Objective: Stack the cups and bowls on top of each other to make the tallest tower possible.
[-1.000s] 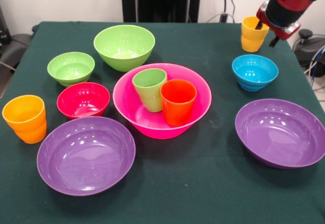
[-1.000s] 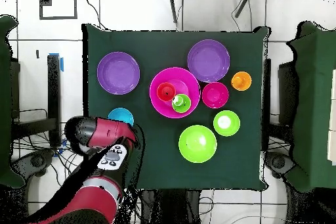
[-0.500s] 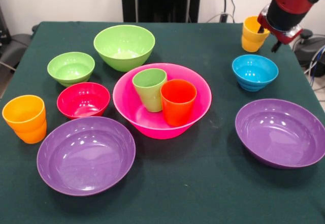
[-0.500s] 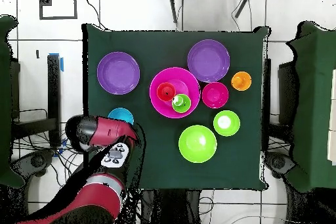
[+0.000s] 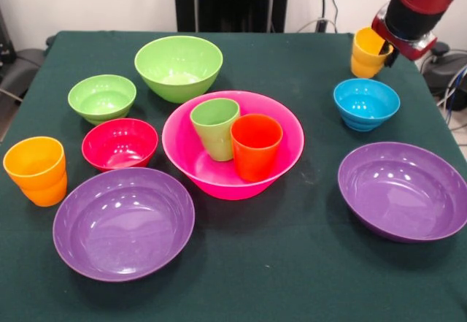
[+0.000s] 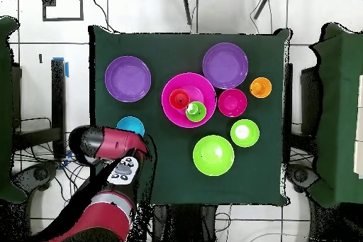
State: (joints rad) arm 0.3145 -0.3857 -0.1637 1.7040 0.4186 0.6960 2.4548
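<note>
In the front view, your end effector [image 5: 385,43] sits at the top right corner, right against the yellow-orange cup [image 5: 367,52]. The cup is tilted but still rests on the table; it appears to be gripped by its rim, one finger seemingly inside; you cannot see the fingers clearly enough to be sure. Just below the end effector is the blue bowl [image 5: 366,103], and further below that one purple bowl [image 5: 403,189]. Well off to its left stands the tower's base, the hot-pink bowl [image 5: 232,163], with the green cup [image 5: 214,128] and the red-orange cup [image 5: 255,145] standing side by side inside it, not nested. Beyond these, still further from the end effector, lie the large light-green bowl [image 5: 179,66], the small light-green bowl [image 5: 102,97], the red bowl [image 5: 120,144], the second purple bowl [image 5: 123,222] and the orange cup [image 5: 36,170].

In the overhead view, the arm [image 6: 106,147] covers the end effector and its cup; the blue bowl [image 6: 130,125] peeks out just beside it, and the hot-pink bowl [image 6: 188,99] lies further away.

Judging from this, you are early on: nothing is truly stacked, and every bowl and two cups remain to be placed.
</note>
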